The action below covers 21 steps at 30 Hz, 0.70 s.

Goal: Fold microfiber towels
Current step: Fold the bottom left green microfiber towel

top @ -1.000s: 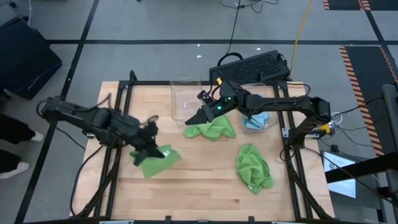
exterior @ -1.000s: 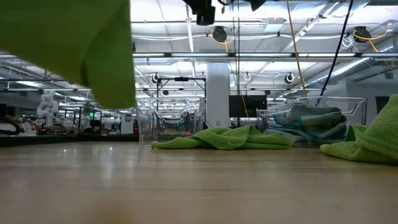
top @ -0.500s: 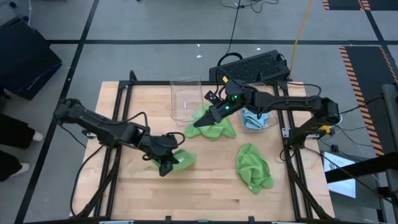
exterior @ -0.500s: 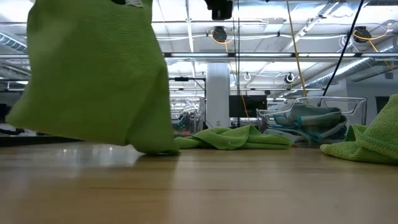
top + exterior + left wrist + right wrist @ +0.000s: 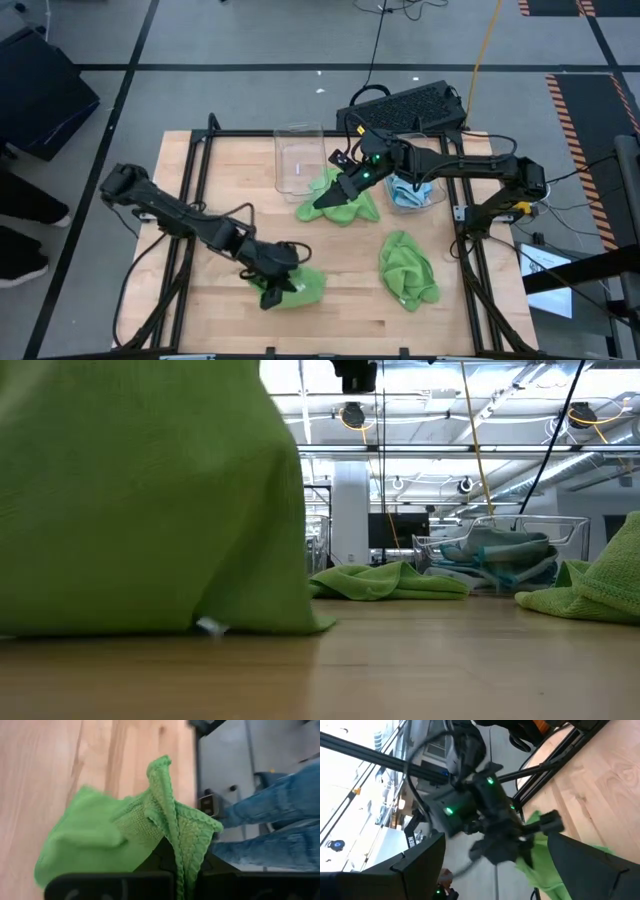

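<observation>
Lime-green towel (image 5: 300, 284) hangs pinched in the left gripper (image 5: 272, 290), low over the desk's near edge, its free cloth trailing toward the right. The right gripper (image 5: 322, 201), jaws spread wide, hovers over another green towel (image 5: 345, 208) near the far edge, well apart, so laying this one flat looks like the left arm's job.

Grey floor (image 5: 250, 40), white pillar (image 5: 350, 510), bright ceiling lights (image 5: 430, 405).
</observation>
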Available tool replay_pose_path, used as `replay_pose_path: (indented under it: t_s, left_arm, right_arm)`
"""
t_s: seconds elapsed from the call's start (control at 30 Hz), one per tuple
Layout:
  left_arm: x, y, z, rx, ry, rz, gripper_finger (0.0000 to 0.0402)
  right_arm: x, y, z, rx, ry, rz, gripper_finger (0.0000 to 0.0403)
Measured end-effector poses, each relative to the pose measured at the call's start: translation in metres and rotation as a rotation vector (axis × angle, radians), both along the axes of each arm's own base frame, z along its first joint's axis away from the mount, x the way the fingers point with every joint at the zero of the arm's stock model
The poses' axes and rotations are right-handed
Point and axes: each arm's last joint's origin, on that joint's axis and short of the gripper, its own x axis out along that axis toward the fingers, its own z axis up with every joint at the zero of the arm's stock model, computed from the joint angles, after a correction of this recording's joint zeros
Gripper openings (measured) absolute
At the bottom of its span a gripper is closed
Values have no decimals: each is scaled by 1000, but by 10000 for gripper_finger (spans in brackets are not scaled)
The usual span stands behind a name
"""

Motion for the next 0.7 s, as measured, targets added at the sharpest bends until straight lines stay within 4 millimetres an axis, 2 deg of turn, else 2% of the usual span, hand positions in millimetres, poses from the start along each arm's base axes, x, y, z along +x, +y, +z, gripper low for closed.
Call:
replay_pose_path:
  t_s: [0.1,0.4,0.7]
  left_arm:
    - [8,-2,-16,16,51,4,5]
    - [34,-13,-53,-4,20,-152,5]
    - [50,-1,-81,69,23,-157,5]
  right_arm:
    - [0,0,-1,5,8,14,341]
    - [-2,1,-6,-6,55,27,341]
    - [-4,1,-13,-26,117,37,341]
